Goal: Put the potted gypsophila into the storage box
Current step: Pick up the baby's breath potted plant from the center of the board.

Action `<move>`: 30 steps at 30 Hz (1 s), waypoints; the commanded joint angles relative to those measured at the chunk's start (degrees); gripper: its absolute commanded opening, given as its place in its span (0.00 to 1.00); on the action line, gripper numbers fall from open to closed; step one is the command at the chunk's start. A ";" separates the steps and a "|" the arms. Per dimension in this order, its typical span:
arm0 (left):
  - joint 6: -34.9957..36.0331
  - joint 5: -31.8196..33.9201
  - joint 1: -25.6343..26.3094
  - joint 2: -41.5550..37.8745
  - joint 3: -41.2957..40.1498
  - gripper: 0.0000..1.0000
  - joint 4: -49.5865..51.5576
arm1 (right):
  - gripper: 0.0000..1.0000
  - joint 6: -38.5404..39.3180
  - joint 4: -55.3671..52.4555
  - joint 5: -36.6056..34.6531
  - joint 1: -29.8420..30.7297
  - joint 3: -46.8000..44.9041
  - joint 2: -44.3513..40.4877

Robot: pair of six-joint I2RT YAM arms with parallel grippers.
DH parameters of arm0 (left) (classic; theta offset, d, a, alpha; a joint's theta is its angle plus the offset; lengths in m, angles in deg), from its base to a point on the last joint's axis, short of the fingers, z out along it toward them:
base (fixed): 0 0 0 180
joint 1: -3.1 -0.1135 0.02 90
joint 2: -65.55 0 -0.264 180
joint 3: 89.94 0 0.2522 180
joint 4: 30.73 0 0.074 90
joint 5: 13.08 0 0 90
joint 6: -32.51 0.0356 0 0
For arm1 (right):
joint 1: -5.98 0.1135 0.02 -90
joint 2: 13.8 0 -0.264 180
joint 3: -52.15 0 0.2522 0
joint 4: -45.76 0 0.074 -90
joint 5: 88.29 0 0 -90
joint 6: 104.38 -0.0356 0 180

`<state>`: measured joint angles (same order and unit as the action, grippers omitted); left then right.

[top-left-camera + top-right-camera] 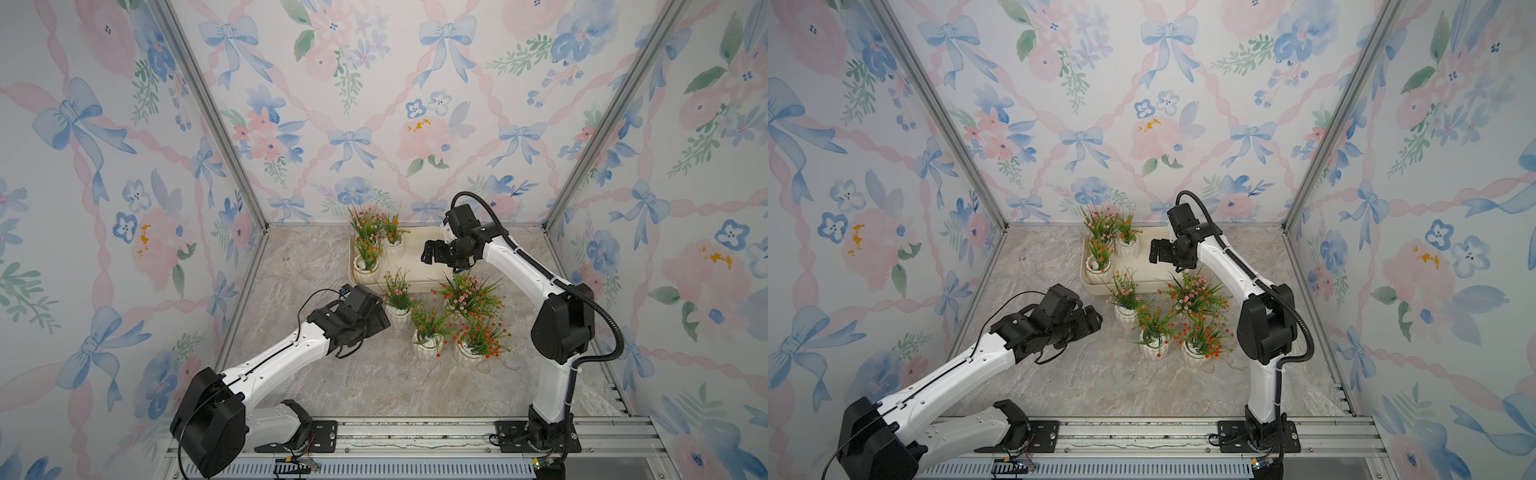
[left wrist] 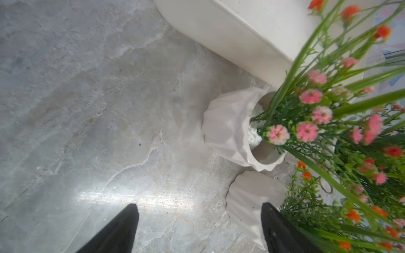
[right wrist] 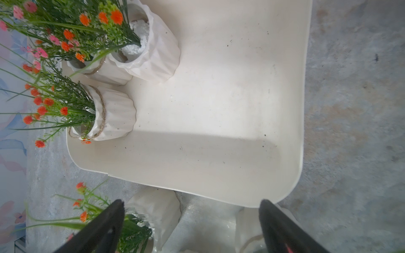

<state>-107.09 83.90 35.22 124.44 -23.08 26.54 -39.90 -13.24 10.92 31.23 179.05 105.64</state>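
Left gripper (image 2: 199, 207) is closing but still nearly wide open, just beside a potted gypsophila (image 2: 230, 129) on the table (image 2: 87, 109). Right gripper (image 3: 191, 202) is being held open over the storage box (image 3: 219, 98) with three pots (image 3: 118, 114).

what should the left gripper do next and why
Probably ease the open left gripper toward the pink-blossomed pot beside the storage box and straddle its ribbed wall: the gripper holds nothing, that pot stands close by, and the box has bare floor.

We see three walls (image 1: 374, 104) covered with pale wallpaper of blue bows and pink flowers, metal posts (image 1: 218, 124) in the corners, a grey marbled desk (image 1: 395, 386), and a metal rail (image 1: 415, 436) in front.
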 commanded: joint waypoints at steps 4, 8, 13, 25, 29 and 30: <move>-12.40 -3.56 3.68 3.00 -5.99 0.92 -11.97 | 0.97 -0.15 -2.45 -1.65 0.17 3.58 4.17; -15.96 -2.81 5.32 5.90 -7.36 0.89 -16.46 | 0.97 0.46 -2.50 -1.96 0.03 2.94 4.64; -15.62 -1.97 6.27 12.68 -4.02 0.89 -16.61 | 0.97 0.82 -1.67 -1.66 -0.86 0.83 3.50; -15.65 0.43 7.40 22.27 2.07 0.83 -16.52 | 0.97 1.36 3.53 0.61 -6.46 -11.12 -4.66; -15.44 0.68 7.68 25.40 3.77 0.81 -16.52 | 0.97 1.78 4.47 1.39 -8.56 -14.85 -6.88; -15.46 0.66 7.87 26.34 4.22 0.80 -16.50 | 0.97 1.87 4.70 1.55 -9.10 -15.74 -7.52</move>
<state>-122.28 83.35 42.56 148.88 -20.37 9.84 -39.00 -9.48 11.36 23.28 165.39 99.24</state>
